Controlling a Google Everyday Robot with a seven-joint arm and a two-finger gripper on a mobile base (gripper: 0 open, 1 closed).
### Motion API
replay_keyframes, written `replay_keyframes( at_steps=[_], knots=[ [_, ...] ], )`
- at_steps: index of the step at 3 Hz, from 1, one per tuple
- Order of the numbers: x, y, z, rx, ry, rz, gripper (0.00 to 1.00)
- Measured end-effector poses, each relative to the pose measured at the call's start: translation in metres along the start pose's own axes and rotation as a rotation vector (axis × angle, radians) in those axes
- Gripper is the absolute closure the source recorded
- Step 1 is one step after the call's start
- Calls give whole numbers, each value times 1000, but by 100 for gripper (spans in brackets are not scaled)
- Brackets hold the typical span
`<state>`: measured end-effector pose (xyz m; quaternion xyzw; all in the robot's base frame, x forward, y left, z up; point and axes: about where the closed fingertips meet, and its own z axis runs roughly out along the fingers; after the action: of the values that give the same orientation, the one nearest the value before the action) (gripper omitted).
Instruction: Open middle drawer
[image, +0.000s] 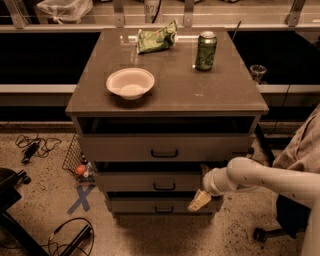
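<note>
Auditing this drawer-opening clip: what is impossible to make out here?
Camera view: inside of the middle drawer, shadowed beneath the top drawer.
Camera view: whether the end effector, low at that drawer's right end, touches it; the arm overlaps there.
Camera view: the arm's base, cut off by the right edge.
</note>
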<state>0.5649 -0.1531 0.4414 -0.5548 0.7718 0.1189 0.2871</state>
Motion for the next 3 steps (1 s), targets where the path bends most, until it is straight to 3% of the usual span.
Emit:
replay_keyframes(
  at_steps=[1,2,3],
  knots=[
    [-1,-17,1,2,13,-8,0],
    [6,-18,4,-10,13,4,18],
    [22,0,14,-39,-1,47,41]
  ],
)
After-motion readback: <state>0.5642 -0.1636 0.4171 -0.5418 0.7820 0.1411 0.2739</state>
